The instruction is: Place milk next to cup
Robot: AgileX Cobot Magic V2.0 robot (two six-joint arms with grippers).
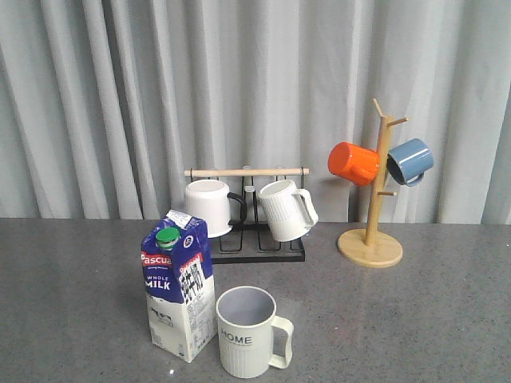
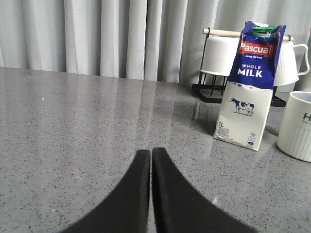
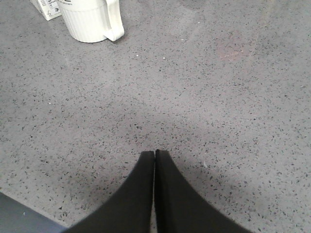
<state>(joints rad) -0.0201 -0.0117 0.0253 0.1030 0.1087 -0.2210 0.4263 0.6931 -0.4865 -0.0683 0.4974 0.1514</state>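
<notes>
The milk point(image 1: 179, 283), a tall carton with a dark blue top, white base and green cap, stands upright on the grey table, close beside the cup's left. The cup point(image 1: 248, 331), cream ribbed with "HOME" on it, stands at the front, handle to the right. The milk point(image 2: 249, 87) and the cup's edge point(image 2: 296, 126) show in the left wrist view, ahead of my left gripper point(image 2: 151, 151), which is shut and empty, well apart from them. My right gripper point(image 3: 155, 153) is shut and empty above bare table; the cup point(image 3: 90, 19) is far off. No gripper shows in the front view.
A black rack point(image 1: 259, 254) with a wooden bar holds a plain white mug point(image 1: 209, 207) and a white ribbed mug point(image 1: 285, 210) behind the milk. A wooden mug tree point(image 1: 372, 239) at the back right carries an orange mug point(image 1: 353, 163) and a blue mug point(image 1: 410, 161). Grey curtain behind.
</notes>
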